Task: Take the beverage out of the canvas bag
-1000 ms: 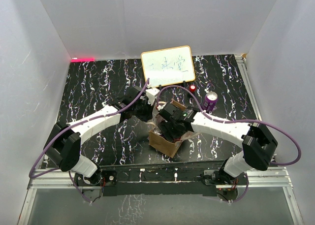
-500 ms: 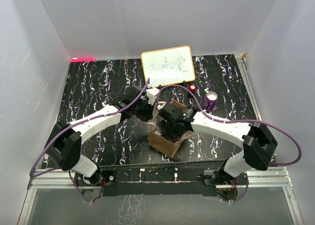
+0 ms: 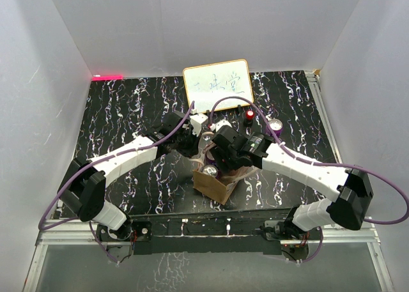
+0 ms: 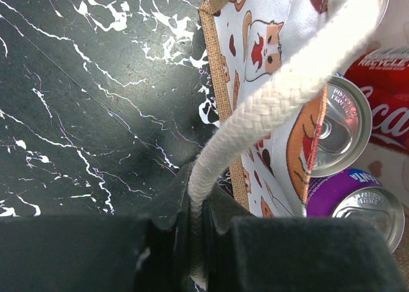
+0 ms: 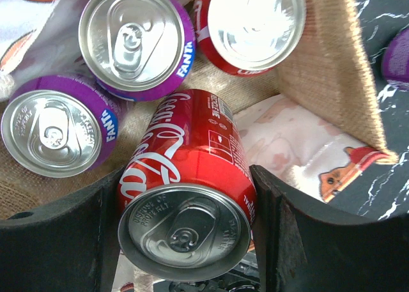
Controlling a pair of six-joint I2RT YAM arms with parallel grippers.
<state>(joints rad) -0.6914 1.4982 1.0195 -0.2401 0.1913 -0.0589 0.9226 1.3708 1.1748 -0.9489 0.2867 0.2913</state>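
1. The small tan-brown canvas bag point(image 3: 214, 184) with a cat-print lining stands on the black, white-veined marbled worktop point(image 3: 128, 107). It sits just below the centre of the overhead view, with its mouth open upward.
2. The left end effector point(image 4: 198, 209) is clenched on the bag's pale braided rope handle point(image 4: 268, 107). In the left wrist view the rope rises from between the fingers at the bottom edge toward the upper right, crossing the bag's rim.
3. The right end effector point(image 5: 185, 231) is grasping a red Coca-Cola can point(image 5: 185, 170). Its dark fingers point(image 5: 57, 241) press the can's sides at the lower left and lower right of the right wrist view.
4. The grasped can is tilted, its silver top toward the camera, and it sits over the bag's open mouth with the lining behind it. Whether its base touches the bag floor cannot be told.
5. Two purple Fanta cans point(image 5: 137, 39) stand upright inside the bag at the upper left of that view. A second red can point(image 5: 255, 20) is at the top centre, just beside them.
6. A white framed board point(image 3: 217, 85) with writing leans at the upper centre of the overhead view.
7. A lone purple can point(image 3: 277, 124) stands on the worktop to the right of the bag, partly hidden by the right arm. A small red object point(image 3: 249, 115) lies near it.
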